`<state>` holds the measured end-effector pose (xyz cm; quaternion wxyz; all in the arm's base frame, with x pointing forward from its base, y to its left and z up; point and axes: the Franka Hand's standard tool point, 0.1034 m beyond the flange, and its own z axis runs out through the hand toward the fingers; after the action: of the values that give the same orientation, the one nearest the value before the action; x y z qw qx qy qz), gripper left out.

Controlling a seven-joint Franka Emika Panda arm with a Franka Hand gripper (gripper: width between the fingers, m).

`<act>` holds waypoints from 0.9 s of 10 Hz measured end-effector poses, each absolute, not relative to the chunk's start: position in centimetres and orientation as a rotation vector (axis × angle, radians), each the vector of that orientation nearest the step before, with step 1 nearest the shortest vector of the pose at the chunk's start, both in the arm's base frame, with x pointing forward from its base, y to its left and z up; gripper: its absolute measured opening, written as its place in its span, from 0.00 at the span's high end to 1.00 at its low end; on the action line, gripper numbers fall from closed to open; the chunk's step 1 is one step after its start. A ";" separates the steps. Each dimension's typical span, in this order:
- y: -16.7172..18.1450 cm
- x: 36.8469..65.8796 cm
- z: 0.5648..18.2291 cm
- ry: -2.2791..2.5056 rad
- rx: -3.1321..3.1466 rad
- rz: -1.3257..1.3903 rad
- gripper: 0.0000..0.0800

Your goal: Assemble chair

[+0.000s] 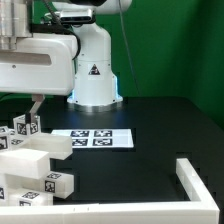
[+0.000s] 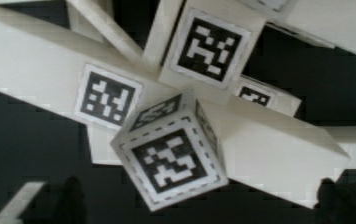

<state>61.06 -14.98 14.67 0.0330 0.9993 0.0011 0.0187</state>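
Chunky matte white chair parts (image 1: 30, 160), blocks and bars with black-and-white square tags, lie heaped at the exterior view's near left. Above them the gripper (image 2: 184, 205) hangs open, holding nothing.

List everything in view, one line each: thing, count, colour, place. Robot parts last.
chair pieces: several, exact count unclear, white with black-and-white tags, piled at the exterior view's left front; close up in the wrist view.
marker board: one, white with black tags, flat on the table's middle, before the robot base.
corner rail: one, white, low, at the exterior view's right front.
table: one, black, under everything.
robot base: one, white, behind the marker board.
pincer: one, dark fingers, open, above the chair pieces, holding nothing.
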 end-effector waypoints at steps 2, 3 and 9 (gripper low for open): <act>-14.7 61.3 14.7 0.193 3.117 -0.090 0.19; -14.6 61.3 14.6 0.135 3.119 -0.098 0.19; -16.2 60.6 13.7 0.873 2.995 -0.092 0.19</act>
<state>60.62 -16.18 13.70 0.0103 0.9595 0.2798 -0.0295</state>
